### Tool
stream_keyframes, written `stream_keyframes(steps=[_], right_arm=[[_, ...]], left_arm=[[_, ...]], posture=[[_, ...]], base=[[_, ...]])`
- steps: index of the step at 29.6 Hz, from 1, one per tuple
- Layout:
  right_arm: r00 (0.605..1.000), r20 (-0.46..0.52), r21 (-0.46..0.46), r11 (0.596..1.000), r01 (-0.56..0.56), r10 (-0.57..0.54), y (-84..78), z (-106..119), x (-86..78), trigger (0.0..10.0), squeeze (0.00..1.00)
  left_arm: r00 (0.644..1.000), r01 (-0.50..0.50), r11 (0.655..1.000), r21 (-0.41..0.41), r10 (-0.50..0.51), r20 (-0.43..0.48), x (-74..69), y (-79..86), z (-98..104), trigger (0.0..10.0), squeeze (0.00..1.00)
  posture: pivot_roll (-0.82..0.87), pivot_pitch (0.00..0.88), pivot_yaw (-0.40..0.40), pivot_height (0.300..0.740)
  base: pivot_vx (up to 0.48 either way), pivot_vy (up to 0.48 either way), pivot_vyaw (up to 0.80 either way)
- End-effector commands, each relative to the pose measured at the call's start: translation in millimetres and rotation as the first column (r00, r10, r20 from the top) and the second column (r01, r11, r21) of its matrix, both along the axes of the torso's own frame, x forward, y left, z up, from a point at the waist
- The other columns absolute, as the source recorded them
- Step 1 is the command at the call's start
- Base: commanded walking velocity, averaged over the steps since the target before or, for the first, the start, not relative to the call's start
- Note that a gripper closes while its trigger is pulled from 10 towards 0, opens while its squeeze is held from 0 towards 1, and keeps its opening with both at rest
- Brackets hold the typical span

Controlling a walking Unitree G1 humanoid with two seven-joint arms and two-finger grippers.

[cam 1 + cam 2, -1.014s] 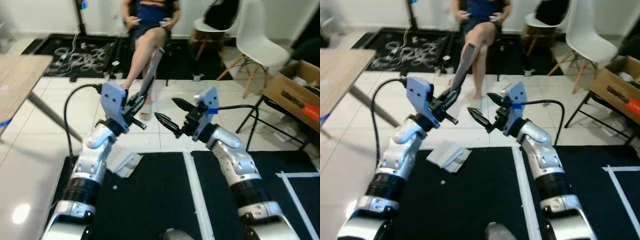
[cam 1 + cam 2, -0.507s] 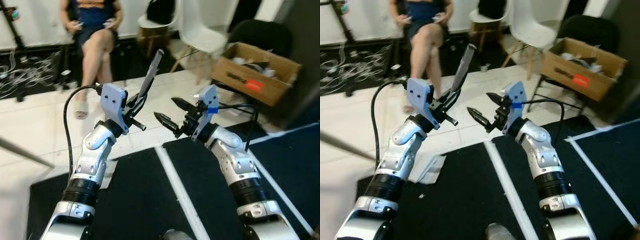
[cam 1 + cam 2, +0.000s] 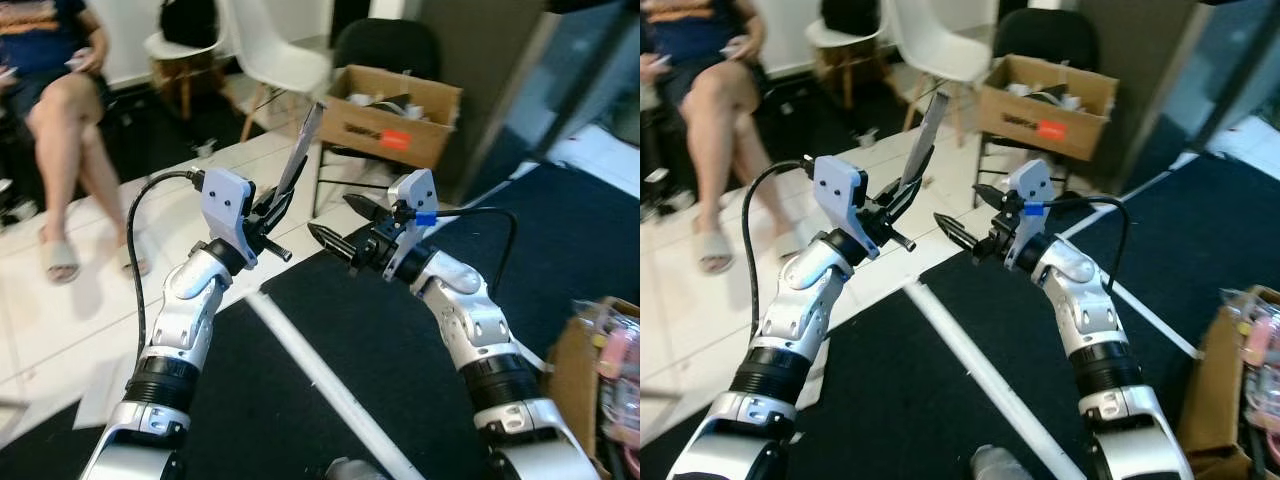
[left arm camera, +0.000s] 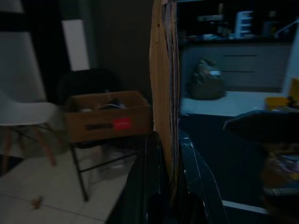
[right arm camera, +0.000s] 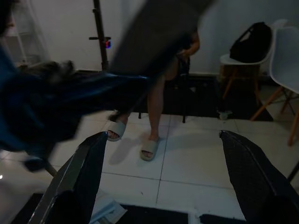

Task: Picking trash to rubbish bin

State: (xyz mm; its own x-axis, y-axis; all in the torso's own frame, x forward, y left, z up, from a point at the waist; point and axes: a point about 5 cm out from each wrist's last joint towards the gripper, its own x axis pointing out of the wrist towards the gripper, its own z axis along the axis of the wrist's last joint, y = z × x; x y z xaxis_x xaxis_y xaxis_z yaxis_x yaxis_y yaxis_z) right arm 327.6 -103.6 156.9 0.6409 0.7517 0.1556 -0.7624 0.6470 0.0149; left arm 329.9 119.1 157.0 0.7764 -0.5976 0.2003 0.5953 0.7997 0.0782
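Observation:
My left gripper (image 3: 278,205) is raised in front of me and shut on a flat piece of brown cardboard (image 3: 305,145), which stands upright above the fingers. In the left wrist view the cardboard (image 4: 163,93) shows edge-on, clamped between the two black fingers (image 4: 148,177). My right gripper (image 3: 340,225) hangs beside it at the same height, open, with nothing between its fingers (image 5: 79,182). A brown container (image 3: 600,370) holding colourful wrappers stands at the right edge on the dark mat.
A cardboard box (image 3: 400,110) rests on a black chair ahead, with a white chair (image 3: 270,50) to its left. A seated person (image 3: 60,110) is at the far left. White tape (image 3: 310,360) crosses the black mat. Paper (image 3: 100,390) lies on the tiles at lower left.
The camera has swung to the right: the person slid to the left edge, and the boxed chair moved toward the centre, and the brown container came into view. Both arms keep their pose.

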Motion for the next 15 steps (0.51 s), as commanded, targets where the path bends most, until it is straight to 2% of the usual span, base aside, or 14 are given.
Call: stream_keyframes(steps=[1, 12, 15], right_arm=[[1.0, -0.008, -0.005, 1.0, 0.011, -0.011, -4.0, -2.5, 0.1, 10.0, 0.0], [1.0, -0.007, -0.007, 1.0, 0.005, -0.005, -3.9, -3.0, -0.5, 10.0, 0.0], [1.0, 0.003, -0.002, 1.0, 0.006, -0.006, -3.9, -2.3, -0.7, 10.0, 0.0]], left_arm=[[1.0, 0.003, 1.0, 0.011, -0.003, -0.004, -0.2, -0.2, -1.5, 10.0, 0.0], [1.0, 0.004, 1.0, 0.025, -0.004, -0.009, -0.2, -0.8, -2.9, 10.0, 0.0], [1.0, 0.006, 1.0, 0.023, -0.006, -0.011, 0.0, -1.0, -3.0, 10.0, 0.0]], posture=[[-0.01, 0.0, -0.013, 0.74], [-0.01, 0.0, -0.016, 0.74], [-0.01, 0.0, -0.016, 0.74]], base=[[0.0, 0.0, -0.8], [0.0, 0.0, -0.8], [0.0, 0.0, 0.0]])
